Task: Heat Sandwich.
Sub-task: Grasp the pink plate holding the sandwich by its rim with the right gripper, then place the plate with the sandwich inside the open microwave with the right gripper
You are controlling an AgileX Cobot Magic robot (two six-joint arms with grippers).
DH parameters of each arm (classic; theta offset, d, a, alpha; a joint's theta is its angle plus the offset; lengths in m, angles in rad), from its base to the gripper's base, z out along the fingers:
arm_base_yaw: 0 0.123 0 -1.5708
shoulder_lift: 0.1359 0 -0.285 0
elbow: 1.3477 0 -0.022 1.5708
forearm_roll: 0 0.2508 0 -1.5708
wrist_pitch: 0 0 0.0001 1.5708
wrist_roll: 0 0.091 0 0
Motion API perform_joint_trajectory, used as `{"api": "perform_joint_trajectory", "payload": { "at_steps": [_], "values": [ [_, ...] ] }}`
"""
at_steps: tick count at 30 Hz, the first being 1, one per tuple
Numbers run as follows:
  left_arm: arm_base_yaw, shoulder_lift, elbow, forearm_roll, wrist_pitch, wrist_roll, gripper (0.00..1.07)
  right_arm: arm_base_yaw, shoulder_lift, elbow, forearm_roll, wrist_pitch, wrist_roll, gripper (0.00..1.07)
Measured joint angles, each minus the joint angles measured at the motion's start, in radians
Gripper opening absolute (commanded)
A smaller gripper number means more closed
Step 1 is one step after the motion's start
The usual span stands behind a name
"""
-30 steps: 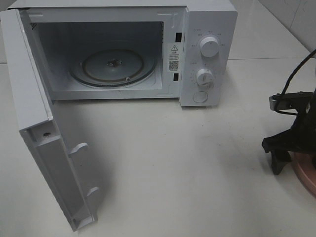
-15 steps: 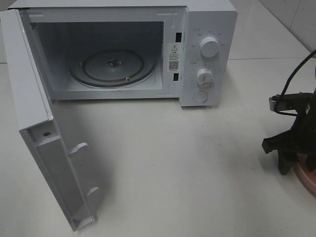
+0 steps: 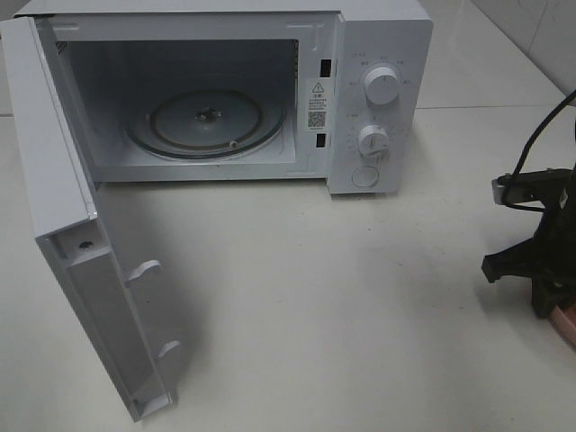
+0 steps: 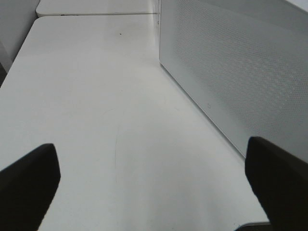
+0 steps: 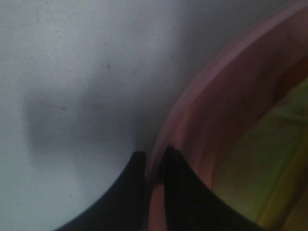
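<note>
The sandwich point(image 5: 269, 159) shows in the right wrist view as a blurred yellow-green and pale patch lying on the pink plate point(image 5: 216, 110). My right gripper point(image 5: 153, 159) pinches the plate's rim, one dark finger outside it and one inside. From the high camera, that gripper point(image 3: 549, 288) sits at the table's right edge, hiding all but a sliver of the plate point(image 3: 567, 321). My left gripper point(image 4: 154, 192) is open over bare table beside the microwave door's outer face point(image 4: 231, 72); it is out of the high view.
A white microwave point(image 3: 378, 99) stands at the back with its door point(image 3: 90, 270) swung wide toward the front left. Its glass turntable point(image 3: 205, 121) holds nothing. A black cable point(image 3: 540, 135) runs above the right arm.
The right gripper's fingers have closed from wide apart onto the plate's rim, and the arm has shifted slightly toward the right edge. The left gripper and microwave have not moved.
</note>
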Motion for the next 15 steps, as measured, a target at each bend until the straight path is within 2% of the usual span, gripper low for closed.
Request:
{"api": "perform_joint_trajectory", "payload": {
  "at_steps": [8, 12, 15],
  "values": [
    [0.000, 0.000, 0.000, 0.000, 0.000, 0.000, 1.01, 0.000, 0.000, 0.000, -0.005, 0.004, 0.008, 0.00],
    [0.000, 0.000, 0.000, 0.000, 0.000, 0.000, 1.01, 0.024, 0.000, 0.000, -0.048, 0.011, 0.045, 0.00],
    [0.000, 0.000, 0.000, 0.000, 0.000, 0.000, 1.01, 0.063, -0.007, 0.000, -0.125, 0.046, 0.116, 0.00]
  ]
}}
